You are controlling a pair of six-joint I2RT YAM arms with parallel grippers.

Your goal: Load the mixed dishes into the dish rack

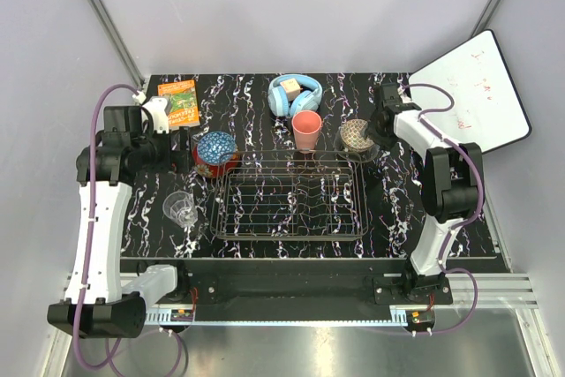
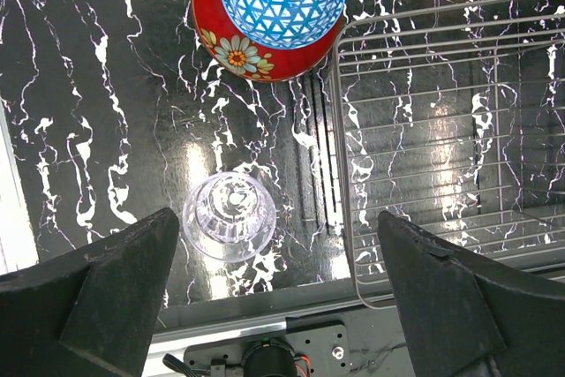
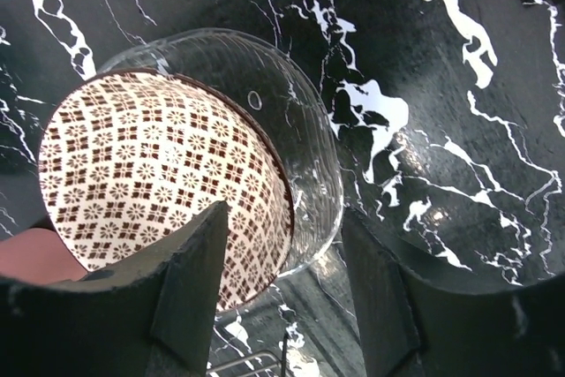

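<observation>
The blue-patterned bowl stands in a wider red dish at the rack's far left corner. The small glass tumbler (image 1: pixel 181 207) (image 2: pixel 229 216) stands left of the dish rack (image 1: pixel 290 202) (image 2: pixel 459 130), which holds nothing. My left gripper (image 1: pixel 183 152) (image 2: pixel 278 293) is open and empty, above the table near the tumbler. The beige-brown patterned bowl (image 1: pixel 357 135) (image 3: pixel 159 183) sits inside the clear glass dish (image 3: pixel 305 121). My right gripper (image 1: pixel 375 139) (image 3: pixel 282 302) is open, its jaws either side of their near rims. The salmon-pink cup (image 1: pixel 306 130) stands behind the rack.
Light-blue headphones (image 1: pixel 294 94) with a small block lie at the back centre. An orange book (image 1: pixel 179 101) lies at the back left. A white board (image 1: pixel 472 90) leans at the back right. The table's front edge and the arm rail (image 2: pixel 291 342) show below the tumbler.
</observation>
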